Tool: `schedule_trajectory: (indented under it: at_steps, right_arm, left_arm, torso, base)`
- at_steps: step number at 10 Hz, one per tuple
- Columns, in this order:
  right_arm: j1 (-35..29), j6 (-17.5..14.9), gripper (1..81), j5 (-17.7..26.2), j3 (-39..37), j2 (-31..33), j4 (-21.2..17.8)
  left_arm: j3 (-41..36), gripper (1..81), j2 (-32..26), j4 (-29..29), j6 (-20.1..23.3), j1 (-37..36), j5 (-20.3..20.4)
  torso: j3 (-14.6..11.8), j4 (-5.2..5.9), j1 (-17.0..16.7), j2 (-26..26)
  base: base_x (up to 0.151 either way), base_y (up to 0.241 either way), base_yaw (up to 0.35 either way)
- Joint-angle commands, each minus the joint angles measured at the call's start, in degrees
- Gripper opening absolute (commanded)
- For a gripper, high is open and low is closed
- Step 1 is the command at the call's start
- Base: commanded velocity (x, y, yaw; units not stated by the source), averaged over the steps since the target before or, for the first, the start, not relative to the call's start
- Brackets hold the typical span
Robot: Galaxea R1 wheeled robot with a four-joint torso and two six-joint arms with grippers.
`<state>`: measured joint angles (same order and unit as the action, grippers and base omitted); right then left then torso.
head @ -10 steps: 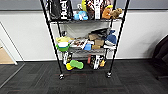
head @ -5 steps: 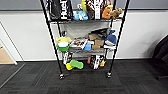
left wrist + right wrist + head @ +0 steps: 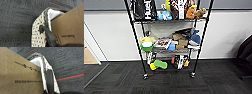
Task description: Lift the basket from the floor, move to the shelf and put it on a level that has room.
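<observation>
Both wrist views look down on the cream chunky-woven basket [image 3: 37, 36] with a brown cardboard box [image 3: 18, 75] inside, above the dark grey carpet floor [image 3: 169, 82]; whether the jaws grip its handles I cannot tell. Ahead stands the tall black wire shelf [image 3: 169, 50], so placing remains undone.

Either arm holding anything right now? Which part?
Likely the basket, by its dark end handles: the left one and the right one run toward the wrists. The fingers themselves cannot be made out.
</observation>
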<state>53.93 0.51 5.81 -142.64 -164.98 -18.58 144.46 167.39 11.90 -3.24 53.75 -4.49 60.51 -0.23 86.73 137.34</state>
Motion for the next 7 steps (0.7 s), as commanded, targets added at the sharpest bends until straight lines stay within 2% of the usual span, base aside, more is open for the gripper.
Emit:
schedule_trajectory:
  at_steps: [1, 6, 7]
  right_arm:
    - [-6.2, 0.4, 1.0, 2.2, 0.7, 0.1, -1.2]
    - [-6.0, 0.5, 1.0, 2.2, 0.8, 0.2, -1.4]
    - [-5.9, 0.5, 1.0, 2.2, 0.8, 0.2, -1.5]
  left_arm:
    - [-0.5, 1.0, -0.4, 0.1, 0.1, -6.1, -2.3]
    - [-0.7, 1.0, -1.0, 0.5, 0.1, -4.7, -2.5]
    - [-0.5, 1.0, -1.3, 0.6, 0.1, -4.0, -3.9]
  torso:
    - [0.0, 0.0, 0.0, 0.0]
    - [0.0, 0.0, 0.0, 0.0]
    - [0.0, 0.0, 0.0, 0.0]
  base:
    - [0.0, 0.0, 0.0]
    - [0.0, 0.0, 0.0]
    - [0.0, 0.0, 0.0]
